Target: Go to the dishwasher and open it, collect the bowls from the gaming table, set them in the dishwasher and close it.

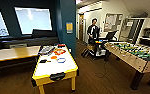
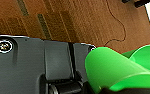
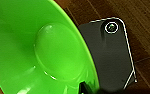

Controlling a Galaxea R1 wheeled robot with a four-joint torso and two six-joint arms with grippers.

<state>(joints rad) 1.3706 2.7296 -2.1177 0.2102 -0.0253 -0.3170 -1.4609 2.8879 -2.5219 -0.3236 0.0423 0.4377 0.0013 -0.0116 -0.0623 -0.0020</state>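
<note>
Wooden flooring surrounds the gaming table at lower left, orange bowl and blue-rimmed bowl uncollected; lime green bowls fill both wrist views, gripper states unclear. Collection seems underway.

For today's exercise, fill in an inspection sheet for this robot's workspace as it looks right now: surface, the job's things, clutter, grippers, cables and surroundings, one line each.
Surface: gaming table, white top with a yellow edge, standing on a brown floor.
Job's things: orange bowl and blue-rimmed bowl sit on the gaming table; a lime green bowl shows large in the right wrist view, and green bowl material shows in the left wrist view.
Clutter: colourful game boxes at the table's far end.
Grippers: fingers cannot be made out at either wrist.
Cables: a thin cable trails across the floor.
Surroundings: table-football table to the right, wooden table to the left, a person standing behind.
</note>
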